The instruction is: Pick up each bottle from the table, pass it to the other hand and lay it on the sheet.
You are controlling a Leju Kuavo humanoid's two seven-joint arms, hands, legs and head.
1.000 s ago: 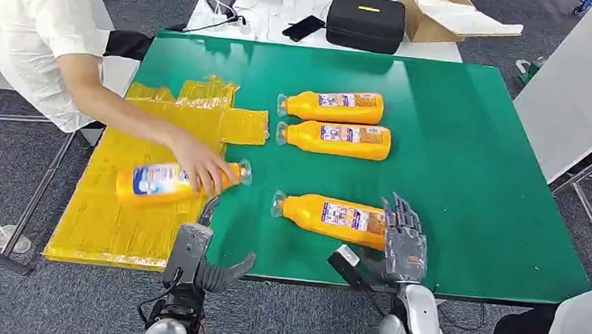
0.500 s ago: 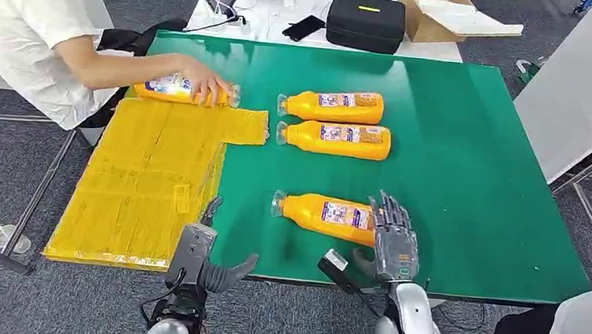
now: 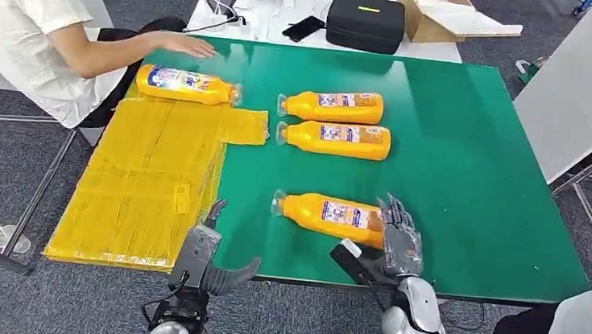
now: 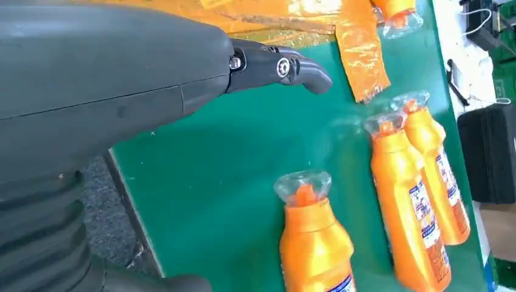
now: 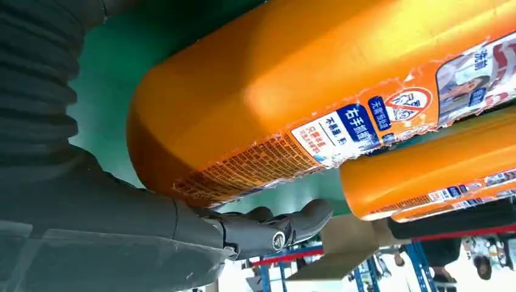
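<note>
Grey carpet is surrounding a green tabletop (image 3: 471, 166) in the head view, with a yellow sheet (image 3: 142, 178) spread over its left part. Four orange bottles are lying on their sides: one at the sheet's far edge (image 3: 187, 85), beside a seated person's arm (image 3: 116, 58), two together mid-table (image 3: 334, 106) (image 3: 336, 138), and the nearest bottle (image 3: 329, 214) close to the front edge. The right hand (image 3: 398, 242) is placed against this bottle's base, fingers (image 3: 395, 216) spread and lying over it; a closed grip cannot be confirmed. The left hand (image 3: 206, 252) is held at the front edge, holding nothing, fingers apart.

From the left wrist view, a dark finger (image 4: 286, 66) is extended over green surface, with the nearest bottle's cap (image 4: 303, 188) lying well apart from it.

From the right wrist view, the bottle's base (image 5: 292, 103) is seen very close, a finger (image 5: 280, 228) curving beneath it.

The pick-up step appears to be in hand. Next, the fingers are judged to need closing round the body before lifting and passing to the left hand.
</note>
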